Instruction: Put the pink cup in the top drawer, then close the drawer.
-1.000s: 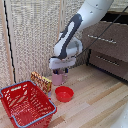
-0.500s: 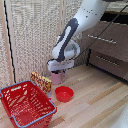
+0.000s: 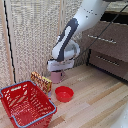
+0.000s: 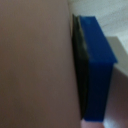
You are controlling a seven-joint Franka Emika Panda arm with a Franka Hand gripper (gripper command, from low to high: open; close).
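Pincer [image 3: 56, 73] clamped on pink mug [image 3: 56, 76], blue finger [image 4: 97, 70] flat against wall for gentle lift; drawers [image 3: 107, 47] well beyond.

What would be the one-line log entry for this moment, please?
phase: grasp | gripper: at pink mug, closure unclear | mug: on floor | top drawer: closed

My exterior view looks down from above, set back from the arm, facing the storage unit [image 3: 109, 47]. My wrist view sits pressed against the pink recepticle [image 4: 35, 65]; both views share it.
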